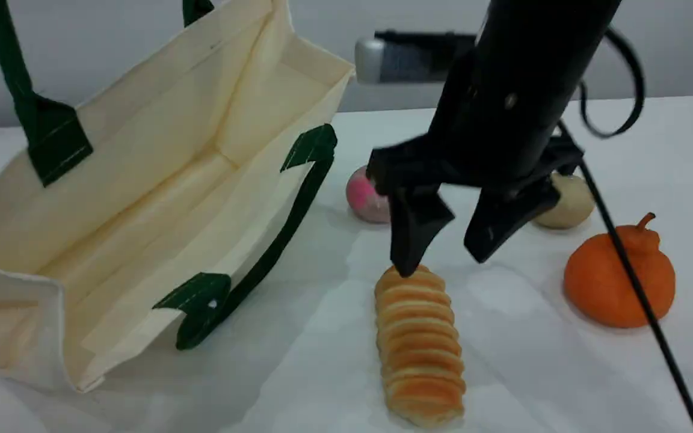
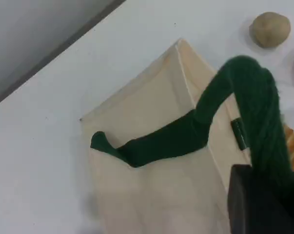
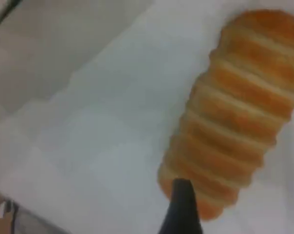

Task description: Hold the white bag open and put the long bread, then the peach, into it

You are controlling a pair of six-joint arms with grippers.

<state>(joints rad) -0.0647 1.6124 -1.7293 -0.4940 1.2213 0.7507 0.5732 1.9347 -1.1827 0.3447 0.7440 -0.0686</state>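
The white bag (image 1: 160, 180) stands open at the left, its mouth facing the camera. Its far green handle (image 1: 6, 54) runs up out of the scene view. In the left wrist view my left gripper (image 2: 264, 197) is shut on that green handle (image 2: 254, 97), above the bag (image 2: 151, 126). The long bread (image 1: 420, 343) lies on the table, ridged side up. My right gripper (image 1: 443, 258) hangs open over the bread's far end, both fingertips still above the loaf (image 3: 234, 107). The peach (image 1: 366, 195) sits behind it, partly hidden by the gripper.
A beige potato-like lump (image 1: 569, 201) and an orange stemmed fruit (image 1: 618, 282) sit right of the right gripper. The bag's near handle (image 1: 250, 258) lies on the table beside the bread. A black cable (image 1: 641, 300) crosses in front of the orange fruit.
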